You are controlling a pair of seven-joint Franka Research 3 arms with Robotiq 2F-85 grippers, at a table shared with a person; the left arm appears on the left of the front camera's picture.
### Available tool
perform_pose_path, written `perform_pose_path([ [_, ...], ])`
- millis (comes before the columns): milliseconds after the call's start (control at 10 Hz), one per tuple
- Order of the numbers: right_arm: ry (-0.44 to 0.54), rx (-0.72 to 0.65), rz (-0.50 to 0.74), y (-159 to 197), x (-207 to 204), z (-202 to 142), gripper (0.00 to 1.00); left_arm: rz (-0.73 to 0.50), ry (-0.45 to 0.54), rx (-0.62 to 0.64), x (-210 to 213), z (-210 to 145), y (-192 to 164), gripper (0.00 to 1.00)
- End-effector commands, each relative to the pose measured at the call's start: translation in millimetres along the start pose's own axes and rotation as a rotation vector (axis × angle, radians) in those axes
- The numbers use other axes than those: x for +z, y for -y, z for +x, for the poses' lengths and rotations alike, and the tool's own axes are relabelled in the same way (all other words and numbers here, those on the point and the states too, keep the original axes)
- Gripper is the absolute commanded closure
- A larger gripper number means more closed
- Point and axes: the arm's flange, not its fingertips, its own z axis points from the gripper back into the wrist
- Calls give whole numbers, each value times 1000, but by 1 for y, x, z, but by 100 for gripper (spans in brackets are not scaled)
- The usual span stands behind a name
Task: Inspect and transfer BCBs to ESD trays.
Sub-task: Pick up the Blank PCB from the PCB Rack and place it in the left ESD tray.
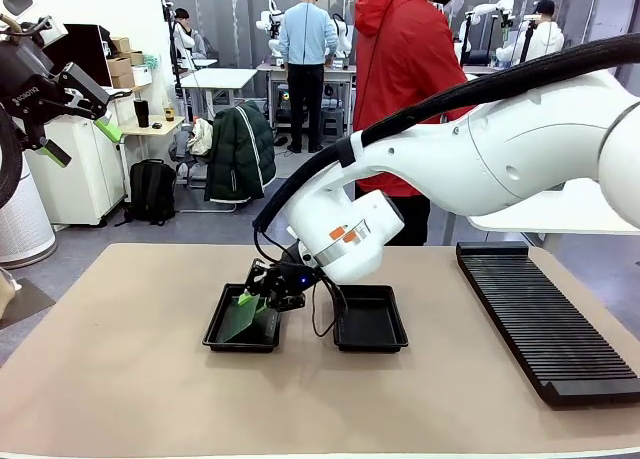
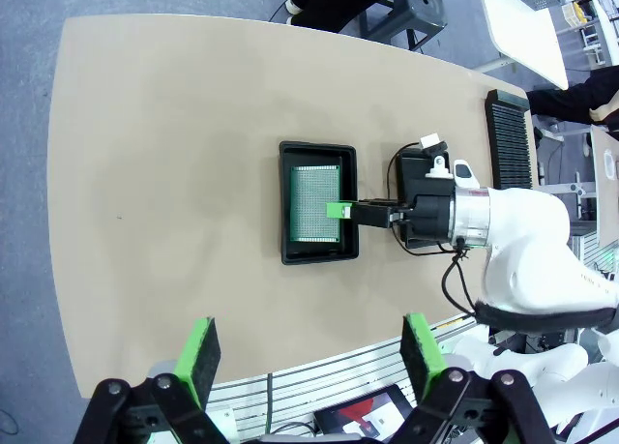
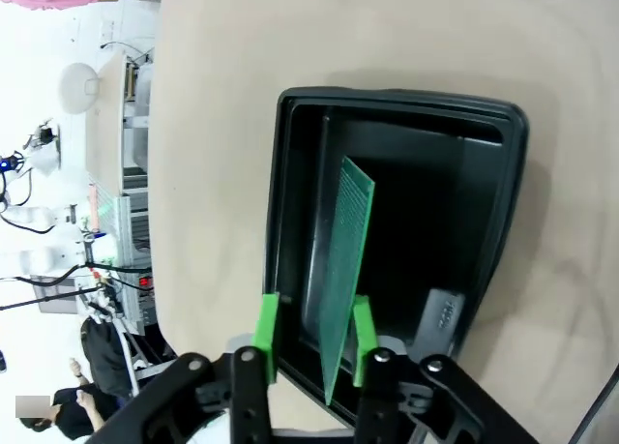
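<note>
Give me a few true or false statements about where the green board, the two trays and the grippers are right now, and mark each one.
1. The BCB is in the left ESD tray. True.
2. The right gripper has one finger on each side of the BCB. True.
3. The left gripper is shut on a board. False: it is open and holds nothing.
4. The ribbed rack lies between the two trays. False: it lies beyond the right ESD tray, toward the robot's right.

ESD tray glossy black plastic, smooth; BCB matt green board, finely dotted; table matt beige, smooth.
</note>
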Motion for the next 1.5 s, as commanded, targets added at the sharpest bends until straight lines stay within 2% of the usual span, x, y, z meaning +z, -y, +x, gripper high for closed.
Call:
perform_pose_path([
  [0, 1, 21, -127, -20, 8, 6, 23, -5, 10, 2, -2, -1, -2, 0],
  [100, -6, 55, -208, -31, 12, 8, 39, -5, 10, 2, -2, -1, -2, 0],
  [200, -4, 89, -290, -43, 17, 11, 5, -5, 10, 2, -2, -1, -2, 0],
  [300, 7, 126, -354, -55, 25, 14, 20, -5, 10, 2, -2, -1, -2, 0],
  [400, 18, 153, -419, -68, 36, 16, 0, -5, 10, 2, -2, -1, -2, 0],
  [700, 24, 181, -552, -87, 70, 20, 0, -5, 10, 2, -2, -1, -2, 0],
  [1000, 4, 157, -600, -96, 93, 22, 0, -5, 10, 2, -2, -1, -2, 0],
  [1400, -47, 51, -650, -91, 99, 24, 0, -5, 10, 2, -2, -1, -2, 0],
])
